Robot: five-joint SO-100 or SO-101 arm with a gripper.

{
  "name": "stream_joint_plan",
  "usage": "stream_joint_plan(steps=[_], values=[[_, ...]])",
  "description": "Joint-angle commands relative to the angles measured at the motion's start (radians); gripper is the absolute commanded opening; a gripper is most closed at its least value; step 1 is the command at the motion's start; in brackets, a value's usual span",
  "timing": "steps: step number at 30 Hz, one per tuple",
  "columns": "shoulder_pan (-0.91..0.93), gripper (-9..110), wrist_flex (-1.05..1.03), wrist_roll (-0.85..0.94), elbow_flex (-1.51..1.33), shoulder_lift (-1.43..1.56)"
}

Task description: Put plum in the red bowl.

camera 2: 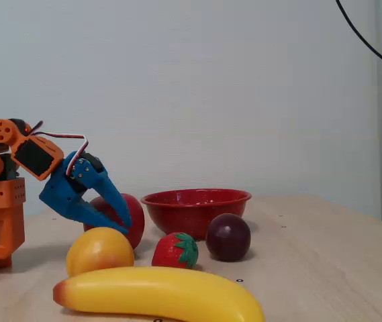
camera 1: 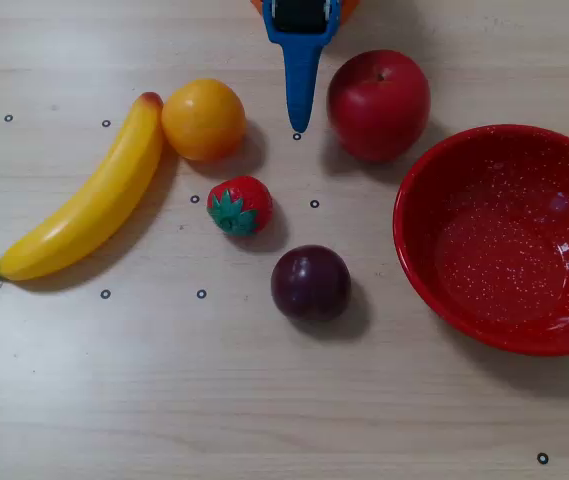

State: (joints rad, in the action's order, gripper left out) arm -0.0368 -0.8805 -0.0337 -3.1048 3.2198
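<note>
Above the table, blue fingers [camera 2: 125,226] angled down — pinched together, holding nothing, plum [camera 1: 310,283] beside red bowl [camera 1: 424,270].

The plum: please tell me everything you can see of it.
The plum is a small, round, glossy dark purple fruit with a smooth skin. It rests alone on the wooden table, touching no other thing. In the overhead view it lies below and right of the strawberry, left of the red bowl, away from the gripper.
</note>
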Motion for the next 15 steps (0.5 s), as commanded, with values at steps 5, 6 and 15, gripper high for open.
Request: stream_joint_plan(steps=[5,6,15], values=[[-0.032,0,0.002,0.017,-0.015,0.009],[-0.032,0,0.002,0.017,-0.015,0.009],[-0.020,0,0.023,-0.005,0.005,-0.038]])
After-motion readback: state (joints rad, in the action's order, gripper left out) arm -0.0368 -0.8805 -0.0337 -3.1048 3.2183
